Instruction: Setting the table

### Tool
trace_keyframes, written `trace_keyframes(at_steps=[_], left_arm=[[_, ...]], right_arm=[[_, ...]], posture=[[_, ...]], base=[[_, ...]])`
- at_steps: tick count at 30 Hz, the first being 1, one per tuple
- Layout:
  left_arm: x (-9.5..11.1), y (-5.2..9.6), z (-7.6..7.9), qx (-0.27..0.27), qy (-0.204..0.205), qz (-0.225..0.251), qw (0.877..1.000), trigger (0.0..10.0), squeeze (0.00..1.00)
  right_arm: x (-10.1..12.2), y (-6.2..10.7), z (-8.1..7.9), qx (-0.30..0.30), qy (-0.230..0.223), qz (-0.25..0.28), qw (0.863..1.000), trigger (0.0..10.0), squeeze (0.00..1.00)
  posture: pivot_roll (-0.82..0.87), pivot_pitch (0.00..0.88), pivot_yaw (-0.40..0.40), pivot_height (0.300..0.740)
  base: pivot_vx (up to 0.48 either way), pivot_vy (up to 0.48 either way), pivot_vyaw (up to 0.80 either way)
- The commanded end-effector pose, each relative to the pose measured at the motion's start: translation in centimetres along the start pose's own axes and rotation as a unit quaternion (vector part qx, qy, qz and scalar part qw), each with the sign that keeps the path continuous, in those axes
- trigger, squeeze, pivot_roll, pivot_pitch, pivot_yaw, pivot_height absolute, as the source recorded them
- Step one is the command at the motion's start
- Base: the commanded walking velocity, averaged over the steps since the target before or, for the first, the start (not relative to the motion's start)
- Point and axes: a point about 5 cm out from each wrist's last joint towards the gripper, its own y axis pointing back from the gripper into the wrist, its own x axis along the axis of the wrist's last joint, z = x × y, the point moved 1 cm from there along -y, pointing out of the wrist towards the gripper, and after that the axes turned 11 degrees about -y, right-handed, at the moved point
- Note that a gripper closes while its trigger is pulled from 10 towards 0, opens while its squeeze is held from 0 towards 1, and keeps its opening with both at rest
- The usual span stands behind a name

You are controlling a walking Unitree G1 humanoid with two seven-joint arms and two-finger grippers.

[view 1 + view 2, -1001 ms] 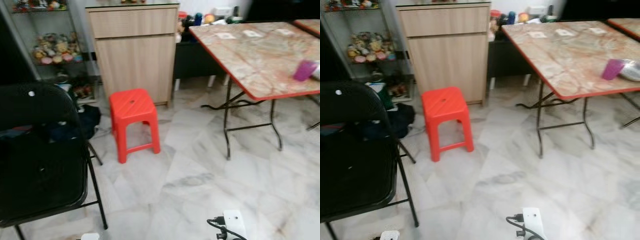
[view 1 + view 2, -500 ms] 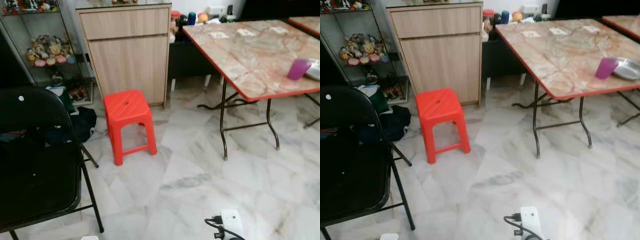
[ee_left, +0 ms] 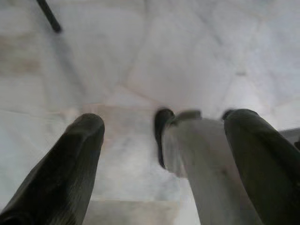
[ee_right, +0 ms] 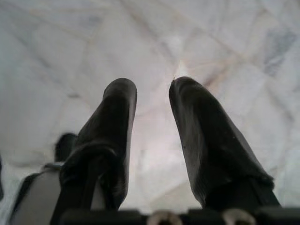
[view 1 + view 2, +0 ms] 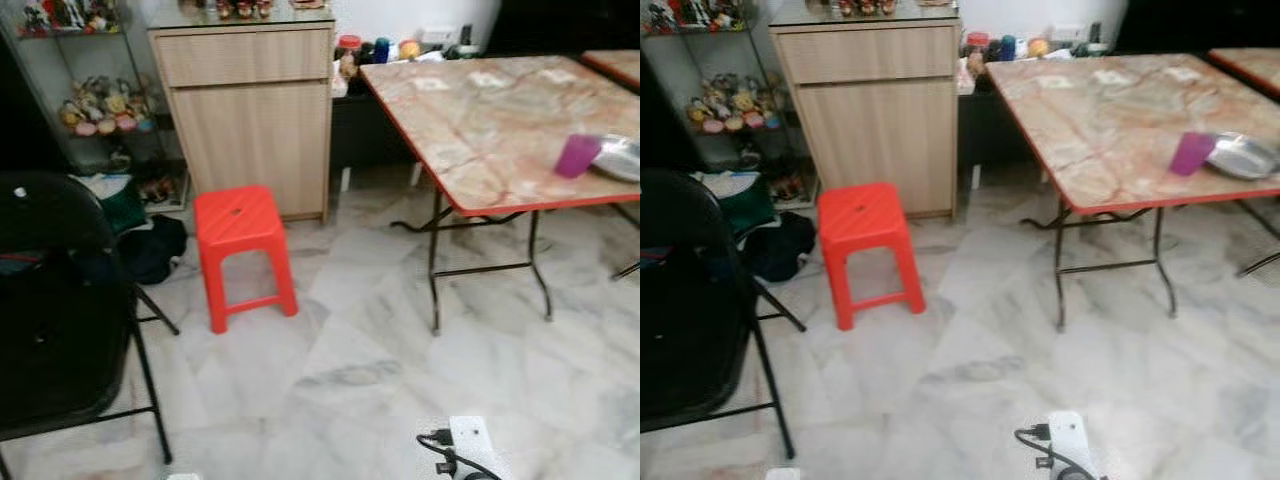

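Marble-patterned table (image 5: 480, 110) with a red edge and black folding legs stands at the right of the head views, carrying a purple cup (image 5: 577, 155) near its front edge and a metal plate (image 5: 1240, 155) just beside the cup. No writing on any of these can be read. A red plastic stool (image 5: 240, 245) stands before a wooden cabinet (image 5: 250, 110), and a black folding chair (image 5: 55, 310) sits at the left.

In the left wrist view the left gripper (image 3: 166, 129) hangs over pale marble floor (image 3: 187, 51), its black fingers set wide apart with nothing between them.

In the right wrist view the right gripper (image 4: 152, 91) hangs over the same floor, its fingers slightly parted and empty.
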Motion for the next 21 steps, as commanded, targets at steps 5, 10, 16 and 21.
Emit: trace_keyframes(at_steps=[5,10,16,21], left_arm=[[1.78,-0.65,0.44,0.010,0.022,-0.007,1.000,10.0,0.00],[1.83,-0.66,0.45,0.009,0.023,-0.007,1.000,10.0,0.00],[1.81,-0.65,0.46,0.009,0.025,-0.007,1.000,10.0,0.00],[1.77,-0.65,0.55,0.007,0.025,-0.007,1.000,10.0,0.00]], right_arm=[[-1.98,0.27,2.50,0.026,-0.109,-0.047,0.993,10.0,0.00],[-2.00,0.27,2.50,0.025,-0.112,-0.048,0.992,10.0,0.00],[-1.94,0.25,2.66,0.016,-0.093,-0.047,0.994,10.0,0.00],[-1.96,0.26,2.55,0.024,-0.101,-0.048,0.993,10.0,0.00]], posture=[[0.07,0.110,-0.053,0.740],[0.06,0.110,-0.053,0.740],[0.07,0.111,-0.054,0.740],[0.06,0.113,-0.054,0.740]], base=[[0.000,-0.469,0.00],[0.000,-0.469,0.00],[0.000,-0.469,0.00],[0.000,-0.468,0.00]])
